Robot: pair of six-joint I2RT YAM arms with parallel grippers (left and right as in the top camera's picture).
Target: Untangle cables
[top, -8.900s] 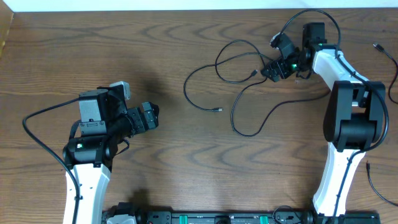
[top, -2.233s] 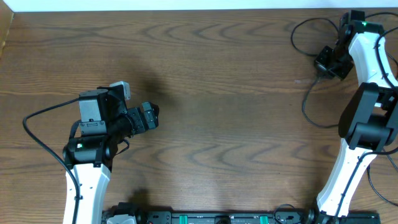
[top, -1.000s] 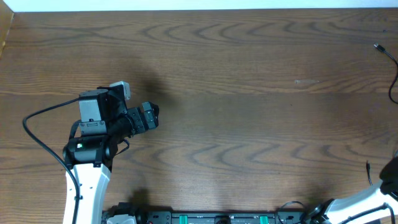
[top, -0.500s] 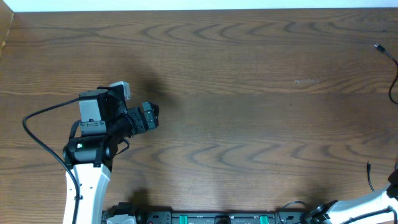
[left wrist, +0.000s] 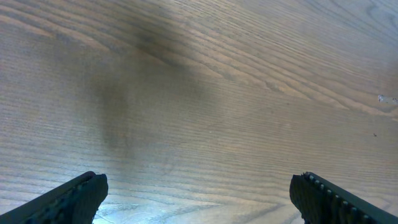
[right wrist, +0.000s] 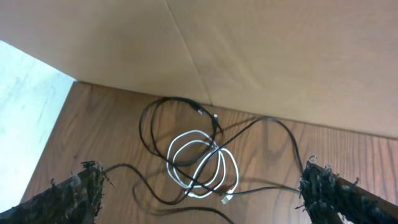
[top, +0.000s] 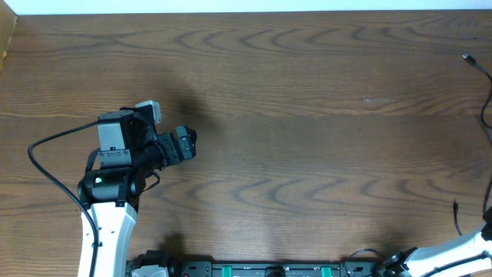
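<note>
While the left pincer (left wrist: 198, 186) and right pincer (right wrist: 202, 168) both gape wide, neither holds anything.
Left hovers over the bench (left wrist: 249, 93); right hangs above the cables (right wrist: 198, 163), black loops crossing a white one, near a cardboard wall (right wrist: 280, 56).

The cables (right wrist: 214, 149) lie overlapping on the surface (right wrist: 112, 124), just before a board wall (right wrist: 280, 56); the left arm (top: 115, 181) stands well apart.

Wooden table (top: 307, 77), black cables (right wrist: 144, 121), one coiled white cable (right wrist: 194, 132)
</note>
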